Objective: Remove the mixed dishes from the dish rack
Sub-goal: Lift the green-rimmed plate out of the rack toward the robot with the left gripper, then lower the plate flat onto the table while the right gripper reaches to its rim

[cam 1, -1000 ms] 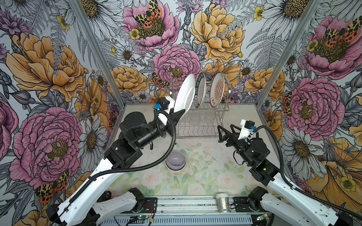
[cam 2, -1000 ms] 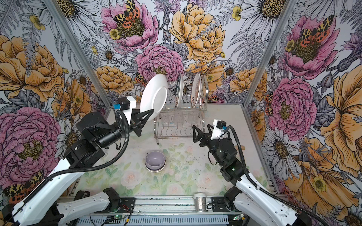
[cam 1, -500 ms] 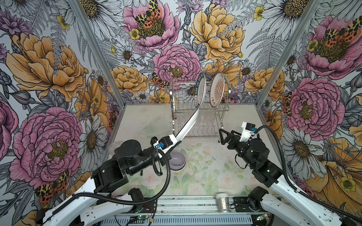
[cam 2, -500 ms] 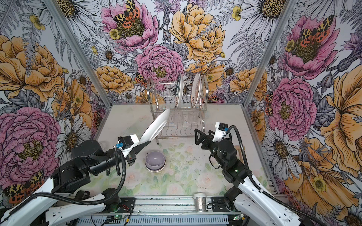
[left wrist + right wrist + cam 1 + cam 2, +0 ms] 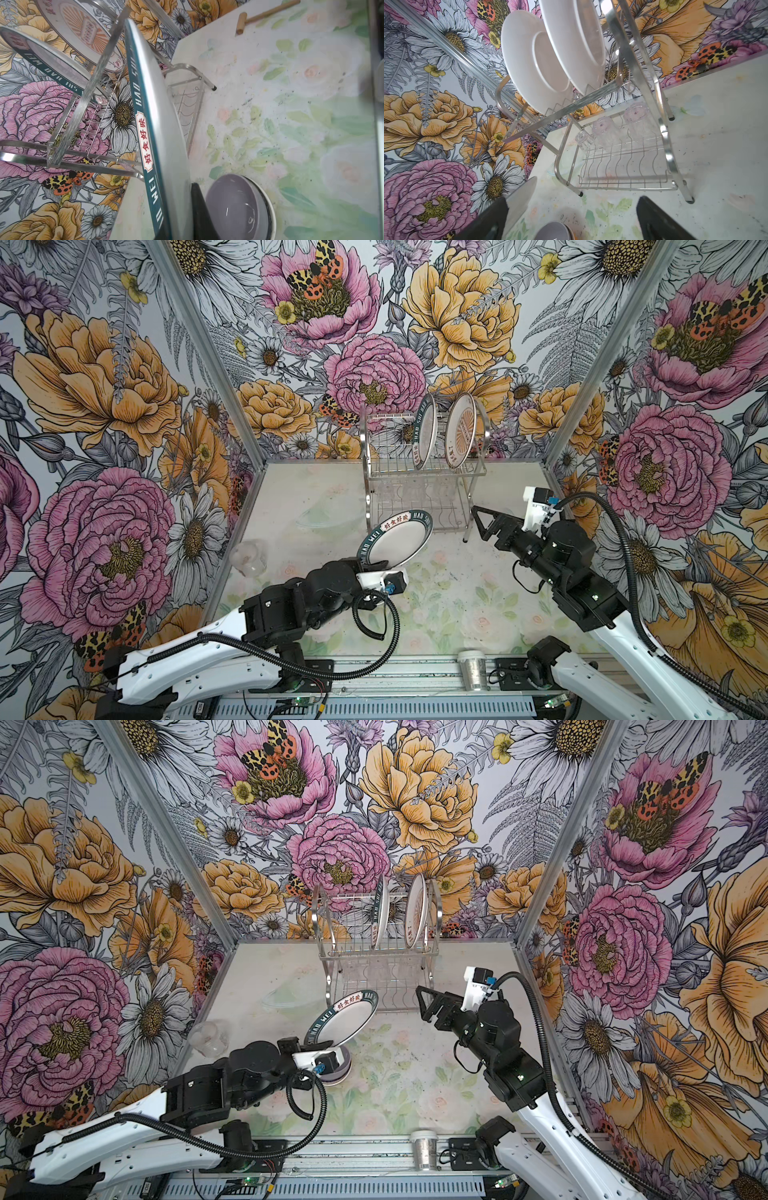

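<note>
Dish rack (image 5: 367, 472) sits back-centre on table (image 5: 457, 593), two plates (image 5: 426, 431) upright on its top tier. L gripper (image 5: 376, 565) is clamped on the rim of the green-rimmed plate (image 5: 399, 541), tilted, out in front of rack, lower edge near lavender bowl (image 5: 234, 207). R gripper (image 5: 572, 198) has jaws wide, empty, facing rack. Three clear glasses (image 5: 604, 129) on btm tier.

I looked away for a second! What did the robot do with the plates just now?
The left pincer, shut on the green-rimmed plate, carried it from up beside the top of the dish rack down toward the front; it now hangs tilted, low by the lavender bowl. Nothing was let go. The right pincer stayed open near the rack; the second lettered plate, the sunburst plate and the bowl stayed put.
</note>
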{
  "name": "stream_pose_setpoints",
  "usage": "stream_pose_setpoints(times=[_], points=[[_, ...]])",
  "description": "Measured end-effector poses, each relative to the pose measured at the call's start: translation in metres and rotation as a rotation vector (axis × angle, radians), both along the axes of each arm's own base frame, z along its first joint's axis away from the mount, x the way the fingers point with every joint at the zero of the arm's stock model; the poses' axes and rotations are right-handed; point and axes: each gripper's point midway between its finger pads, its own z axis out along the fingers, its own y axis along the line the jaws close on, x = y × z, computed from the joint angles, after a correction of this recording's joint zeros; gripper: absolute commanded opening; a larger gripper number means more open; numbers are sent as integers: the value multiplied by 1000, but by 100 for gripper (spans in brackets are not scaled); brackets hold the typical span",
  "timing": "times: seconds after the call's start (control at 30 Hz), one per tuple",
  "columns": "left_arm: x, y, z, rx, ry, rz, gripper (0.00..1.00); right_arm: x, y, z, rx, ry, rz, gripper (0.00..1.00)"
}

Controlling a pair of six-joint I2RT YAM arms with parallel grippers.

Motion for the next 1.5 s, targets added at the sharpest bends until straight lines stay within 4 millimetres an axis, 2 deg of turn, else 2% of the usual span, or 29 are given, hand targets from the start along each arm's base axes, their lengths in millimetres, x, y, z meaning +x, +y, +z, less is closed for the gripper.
stream_pose_setpoints(times=[0.23,0.43,0.63,0.87,0.97,1.17,1.33,1.5], points=[[6,-1,-35,201,-197,-18,0,1,40,-24,40,183,191,86],[16,-2,-44,283,-341,-5,0,2,64,-53,56,338,299,81],[22,-9,-45,331,-403,-9,0,3,75,-73,53,420,338,74],[24,-14,-51,354,-419,-17,0,6,84,-83,56,478,371,57],[25,-16,-51,357,-422,-19,0,6,88,-88,60,505,386,46],[25,-18,-53,364,-424,-22,0,5,94,-95,67,542,421,33],[25,-19,-57,377,-421,-26,0,4,98,-98,72,562,445,28],[26,-20,-59,386,-418,-28,0,0,101,-96,79,564,473,18]])
